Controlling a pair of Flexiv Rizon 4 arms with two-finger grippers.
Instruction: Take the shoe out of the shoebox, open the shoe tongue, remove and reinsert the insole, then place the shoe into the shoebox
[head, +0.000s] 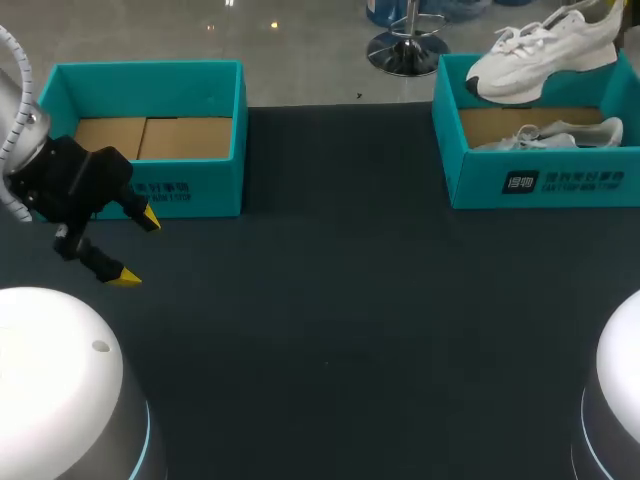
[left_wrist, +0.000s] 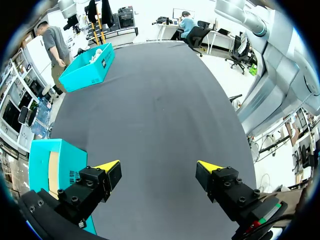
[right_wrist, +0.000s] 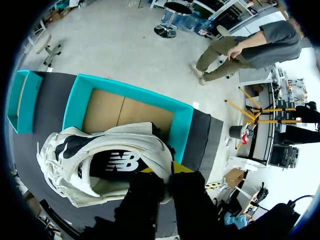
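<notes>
Right wrist view: shoe (right_wrist: 100, 162) in gripper (right_wrist: 167, 172)

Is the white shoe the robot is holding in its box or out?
Out: the right hand holds the shoe lifted above the shoebox.

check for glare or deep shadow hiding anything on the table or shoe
Head view: the table is matt, no glare, and the shoe is evenly lit. Left wrist view: only a faint sheen on the table, left gripper plain to see. Right wrist view: the right gripper, shut on the shoe, sits in shade.
</notes>
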